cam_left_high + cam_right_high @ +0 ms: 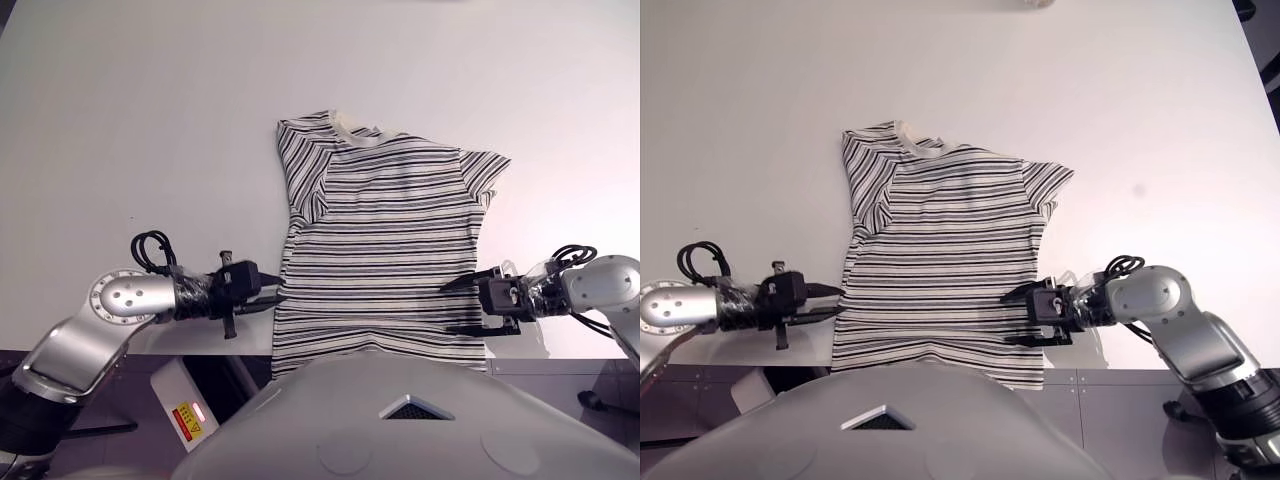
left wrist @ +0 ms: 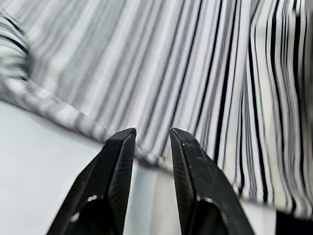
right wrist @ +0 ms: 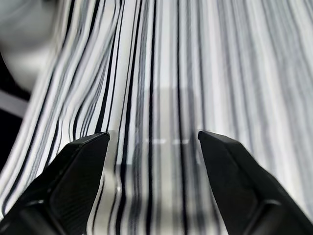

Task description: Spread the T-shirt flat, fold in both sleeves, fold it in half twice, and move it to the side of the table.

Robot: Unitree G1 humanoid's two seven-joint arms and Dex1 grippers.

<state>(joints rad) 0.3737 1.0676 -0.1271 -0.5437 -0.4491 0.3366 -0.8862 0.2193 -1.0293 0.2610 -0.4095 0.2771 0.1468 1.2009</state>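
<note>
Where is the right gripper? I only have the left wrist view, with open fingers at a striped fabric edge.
Observer: The right gripper is open over the opposite side edge of the T-shirt, near the hem.
Operator: Are the sleeves spread?
Observer: The right sleeve lies flat; the left sleeve is bunched in over the body.
Operator: And the hem?
Observer: It hangs over the near edge of the table.
</note>
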